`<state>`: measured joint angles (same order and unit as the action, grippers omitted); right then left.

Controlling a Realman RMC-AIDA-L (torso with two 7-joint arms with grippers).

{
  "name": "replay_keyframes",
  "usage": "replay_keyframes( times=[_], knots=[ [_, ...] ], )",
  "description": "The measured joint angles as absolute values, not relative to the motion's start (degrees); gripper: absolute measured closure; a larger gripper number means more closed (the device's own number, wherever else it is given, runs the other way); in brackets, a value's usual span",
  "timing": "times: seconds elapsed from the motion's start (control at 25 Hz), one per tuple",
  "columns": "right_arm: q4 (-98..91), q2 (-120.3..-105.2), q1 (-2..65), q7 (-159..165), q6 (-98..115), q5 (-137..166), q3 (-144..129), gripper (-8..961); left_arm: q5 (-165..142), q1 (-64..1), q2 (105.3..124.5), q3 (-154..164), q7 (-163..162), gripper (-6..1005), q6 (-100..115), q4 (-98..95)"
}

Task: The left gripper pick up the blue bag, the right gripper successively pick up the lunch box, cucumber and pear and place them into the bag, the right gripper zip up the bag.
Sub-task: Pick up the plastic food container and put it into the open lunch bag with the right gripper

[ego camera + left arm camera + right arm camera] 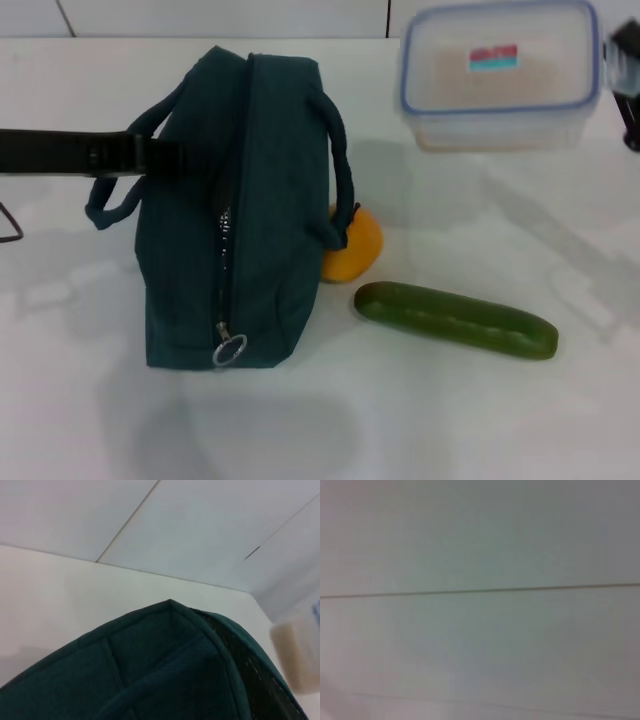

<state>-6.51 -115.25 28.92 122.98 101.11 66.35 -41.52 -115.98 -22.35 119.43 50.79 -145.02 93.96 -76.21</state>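
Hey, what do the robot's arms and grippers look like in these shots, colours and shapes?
The left gripper shows as a long, flat, black bar with a slightly ridged section near its tip. The right gripper is only a black, angular piece at the frame edge. No markings or sleeves are visible on either.

Flat black left arm [60,152]

I could read no text anywhere; the lunch box [500,75] carried a small red-and-blue sticker [494,58] on its lid, but I made out no letters or numbers on it; the blue bag [235,215] showed me no legible mark either.
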Motion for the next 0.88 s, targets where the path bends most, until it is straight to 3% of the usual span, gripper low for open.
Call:
replay_keyframes(
  times=[0.44, 0.88],
  knots=[
    [-6.1, -115.96, 42.14, 122.92, 100.56, 64.7, -42.15, 861, -116.12, -25.08, 119.48, 51.05, -144.4, 968, 93.96, -74.35],
    [-3.03, -116.2, 47.61, 122.52, 95.49, 64.68, -42.06, 861, -116.15, -25.5, 119.44, 51.7, -143.97, 967, 93.96, -74.05]
  ],
)
